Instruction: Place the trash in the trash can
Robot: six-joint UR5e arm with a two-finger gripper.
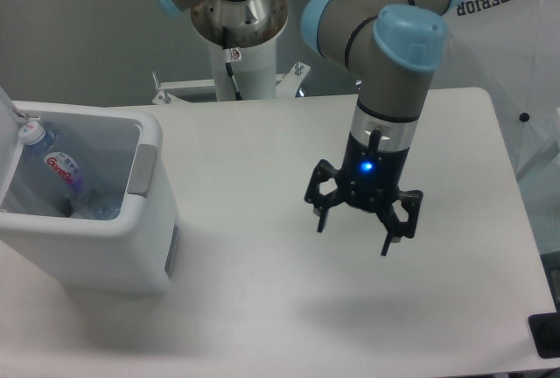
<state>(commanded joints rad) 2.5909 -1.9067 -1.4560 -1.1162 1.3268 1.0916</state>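
Note:
The white trash can [96, 242] stands at the left of the table with its top open. Inside it lies the crushed clear bottle [52, 168], white cap up and red-blue label showing. Something clear and crumpled [101, 207] sits beside it at the bottom, too dim to identify. My gripper [353, 236] hangs open above the middle-right of the table, well to the right of the can, pointing down with nothing between its fingers.
The arm's base column [236, 41] rises behind the table's far edge. A white bag marked SUPERIOR [494, 37] stands off the table at the far right. A small dark object [545, 336] pokes in at the lower right corner.

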